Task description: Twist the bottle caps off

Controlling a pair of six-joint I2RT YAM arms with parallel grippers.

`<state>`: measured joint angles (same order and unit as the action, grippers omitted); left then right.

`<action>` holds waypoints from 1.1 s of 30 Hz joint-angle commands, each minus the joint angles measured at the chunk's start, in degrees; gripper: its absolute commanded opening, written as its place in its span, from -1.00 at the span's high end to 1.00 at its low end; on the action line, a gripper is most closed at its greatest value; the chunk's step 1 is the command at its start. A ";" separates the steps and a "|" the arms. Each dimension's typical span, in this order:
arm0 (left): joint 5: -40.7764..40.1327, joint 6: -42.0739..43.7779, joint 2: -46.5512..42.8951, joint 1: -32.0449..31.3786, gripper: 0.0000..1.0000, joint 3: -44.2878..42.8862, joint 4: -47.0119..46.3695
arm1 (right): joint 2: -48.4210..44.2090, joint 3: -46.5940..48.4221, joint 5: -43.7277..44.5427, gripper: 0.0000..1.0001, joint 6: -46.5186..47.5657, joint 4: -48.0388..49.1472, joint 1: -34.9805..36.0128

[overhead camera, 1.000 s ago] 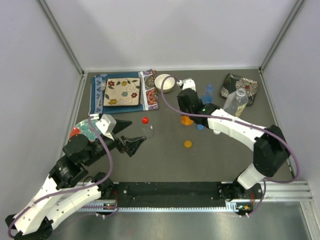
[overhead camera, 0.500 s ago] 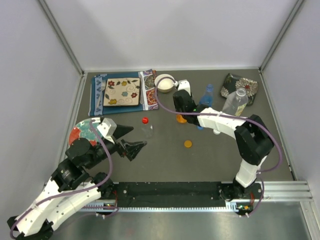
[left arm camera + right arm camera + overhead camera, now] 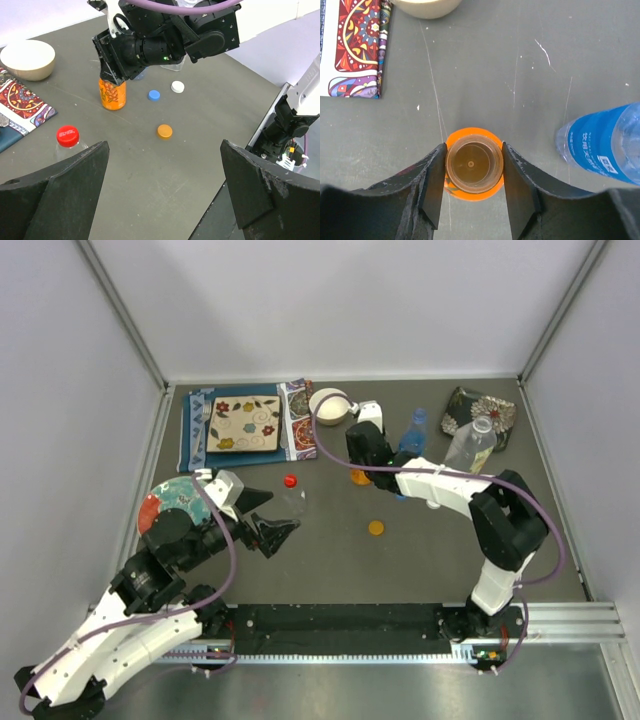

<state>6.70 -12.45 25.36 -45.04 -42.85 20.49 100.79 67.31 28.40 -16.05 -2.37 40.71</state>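
Orange bottle (image 3: pixel 473 170), uncapped, stands clamped between fingers of the right gripper (image 3: pixel 473 162); the left gripper (image 3: pixel 164 146) gapes wide

The table (image 3: pixel 520 60) is matt dark grey, finely scratched. The orange bottle (image 3: pixel 473 165) and blue bottle (image 3: pixel 600 150) are glossy see-through plastic, the orange cap (image 3: pixel 164 131) smooth opaque plastic. The cloth (image 3: pixel 350 45) is matt printed fabric, the bowl (image 3: pixel 27 59) smooth.

White arm links (image 3: pixel 462 496), black joints, looping purple cables (image 3: pixel 175 6), black wedge-shaped fingers (image 3: pixel 55 200).

A loose cap (image 3: pixel 375 527) lies before the short bottle (image 3: pixel 112 95).
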 commanded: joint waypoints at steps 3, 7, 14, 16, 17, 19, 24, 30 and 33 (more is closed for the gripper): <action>1.30 -1.09 1.88 -0.05 -0.97 0.22 -4.23 | -2.88 -2.09 -1.95 -0.07 -1.87 -2.81 -0.46; 1.47 -1.53 2.23 0.04 -0.97 0.22 -4.58 | -3.67 -2.45 -2.12 -0.16 -1.96 -3.25 -0.45; 1.91 -2.05 2.58 0.04 -0.97 0.40 -4.93 | -4.82 -2.80 -2.39 -0.19 -2.32 -3.43 -0.45; 2.00 -2.05 2.76 0.04 -0.97 0.31 -4.85 | -4.90 -2.80 -2.48 -0.18 -2.32 -3.43 -0.45; 2.00 -2.05 2.67 0.04 -0.97 0.40 -4.93 | -4.82 -2.71 -2.65 -0.18 -2.14 -3.43 -0.37; 2.00 -2.14 2.76 -0.05 -0.97 0.40 -5.02 | -4.90 -2.71 -2.83 -0.19 -2.05 -3.52 -0.37; 2.35 -2.23 3.02 0.04 -0.97 0.31 -5.11 | -5.08 -2.53 -3.00 -0.39 -2.40 -3.60 -0.37; 2.18 -2.23 3.11 -0.05 -0.97 0.31 -5.20 | -6.13 -1.04 -3.27 -0.54 -2.40 -4.22 -0.28; 1.65 -2.14 3.02 -0.05 -0.97 0.22 -5.20 | -9.28 0.62 -2.65 -0.60 -2.32 -5.27 0.16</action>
<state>8.12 -13.89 28.29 -45.04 -42.72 18.35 98.04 64.51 25.52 -17.82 -7.25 40.71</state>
